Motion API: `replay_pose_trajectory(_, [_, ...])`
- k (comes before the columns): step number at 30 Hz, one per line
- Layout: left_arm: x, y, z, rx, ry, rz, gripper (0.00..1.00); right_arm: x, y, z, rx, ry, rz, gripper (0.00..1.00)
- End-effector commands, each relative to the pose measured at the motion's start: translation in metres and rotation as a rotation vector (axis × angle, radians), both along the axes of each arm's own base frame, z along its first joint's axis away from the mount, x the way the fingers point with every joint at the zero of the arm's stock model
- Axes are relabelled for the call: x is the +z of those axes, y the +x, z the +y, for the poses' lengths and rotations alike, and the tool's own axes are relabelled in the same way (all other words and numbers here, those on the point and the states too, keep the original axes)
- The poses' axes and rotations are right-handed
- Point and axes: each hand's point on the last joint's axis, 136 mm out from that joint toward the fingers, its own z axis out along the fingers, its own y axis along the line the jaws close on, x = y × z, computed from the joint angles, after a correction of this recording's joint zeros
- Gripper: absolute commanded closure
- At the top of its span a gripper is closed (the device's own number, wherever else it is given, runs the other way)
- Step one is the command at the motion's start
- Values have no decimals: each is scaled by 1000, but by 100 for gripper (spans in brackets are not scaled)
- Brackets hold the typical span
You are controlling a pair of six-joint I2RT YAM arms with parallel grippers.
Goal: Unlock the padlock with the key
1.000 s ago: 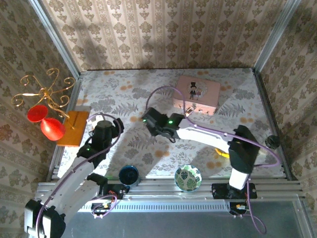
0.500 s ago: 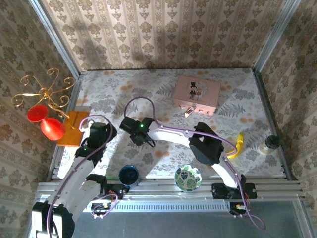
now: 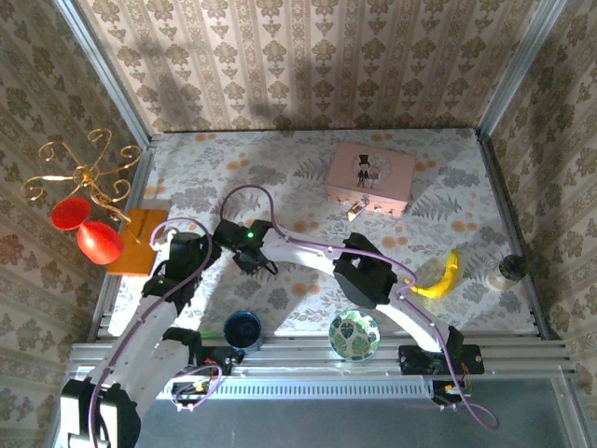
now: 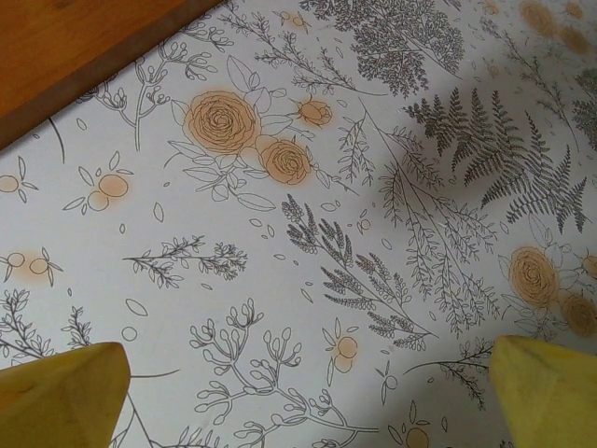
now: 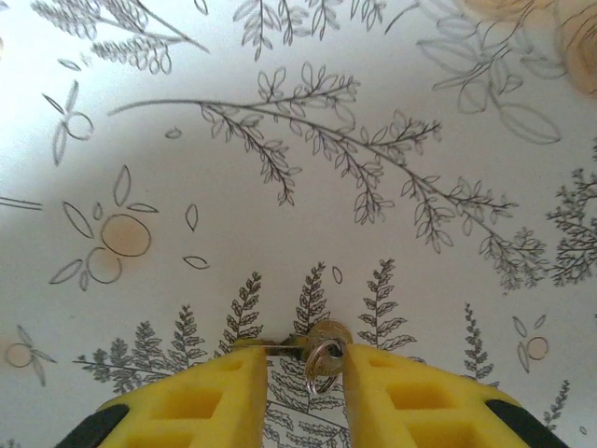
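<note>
A small silver key with a ring sits between the yellow fingertips of my right gripper, which is still closing on it just above the flowered tablecloth. From above, the right gripper is at the left-middle of the table, close to my left gripper. The left gripper is open over bare cloth with nothing between its fingers. A tiny metal padlock lies at the front of the pink box, far right of both grippers; its detail is too small to make out.
An orange wooden board lies at the left edge beside a gold stand with red pieces. A blue bowl and a green patterned bowl sit at the near edge. A banana and a small jar are right.
My right arm has swung left from near the pink box to the table's left-middle, ending next to the left gripper. The left arm shifted only slightly.
</note>
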Motion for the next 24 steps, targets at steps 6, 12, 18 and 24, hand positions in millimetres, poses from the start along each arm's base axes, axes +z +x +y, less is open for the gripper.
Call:
replay_pose_trajectory(6, [-1,-2,0,10,-18,-7,0,-9,3,-9,-14,-48,21,78])
replay_pose_trajectory(12, [1,-1,0,10,-19,-13,0,-10,10,-18,-55,-63,13,81])
replay_pose_trajectory(18, [3,0,0,5,-15,-15,0,-4,11,-19,-62,-55,10,95])
replay_pose_trajectory(24, [8,3,-5,-23,-18,-24,0,17,14,-21,-80,-7,-2,100])
